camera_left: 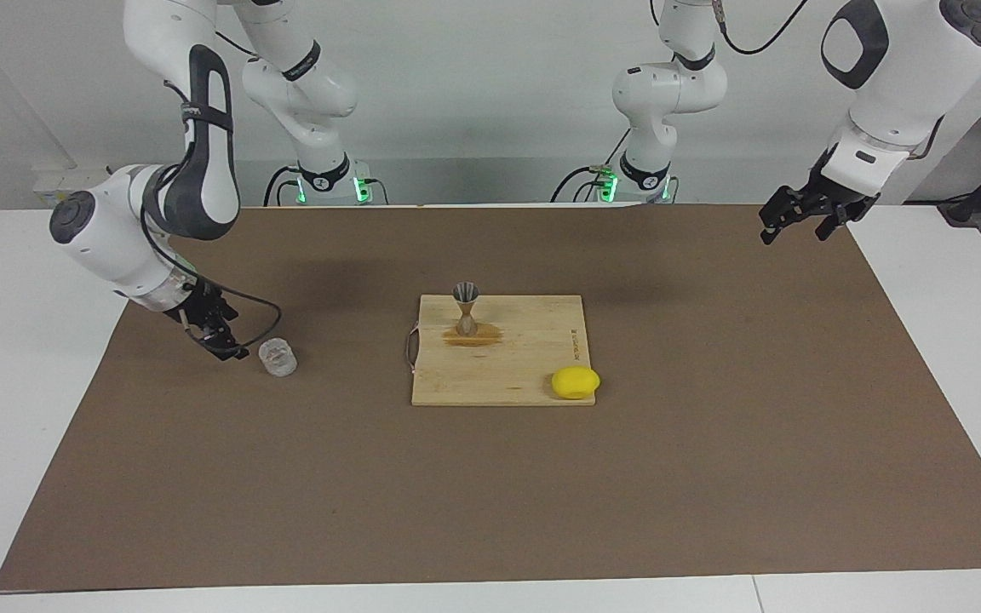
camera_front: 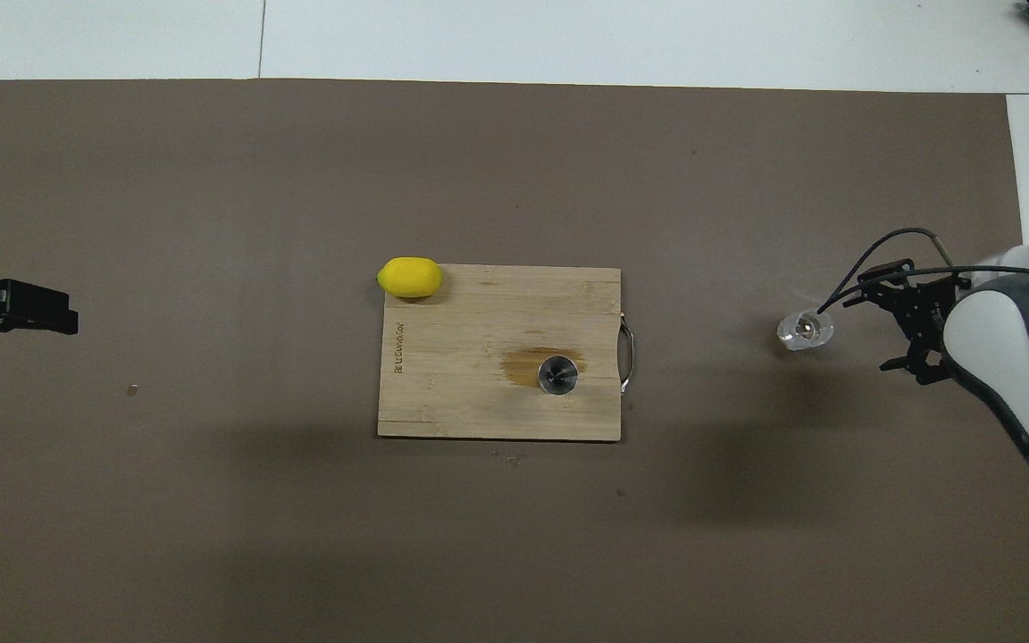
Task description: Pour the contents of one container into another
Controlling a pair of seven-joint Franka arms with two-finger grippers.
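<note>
The clear glass cup (camera_left: 278, 358) stands upright on the brown mat toward the right arm's end of the table; it also shows in the overhead view (camera_front: 806, 329). My right gripper (camera_left: 226, 345) is open and empty, low beside the cup and apart from it, toward the table's end (camera_front: 895, 318). The metal hourglass jigger (camera_left: 466, 308) stands on the wooden cutting board (camera_left: 524, 366), on a darker stain; the overhead view shows it too (camera_front: 557, 374). My left gripper (camera_left: 790, 226) waits open and empty, raised over the mat's edge at the left arm's end (camera_front: 32, 313).
A yellow lemon (camera_left: 576, 382) lies at the board's corner farthest from the robots, toward the left arm's end (camera_front: 409, 277). The board (camera_front: 479, 393) has a metal handle (camera_front: 627, 357) on the side facing the cup. A cable loops from the right wrist.
</note>
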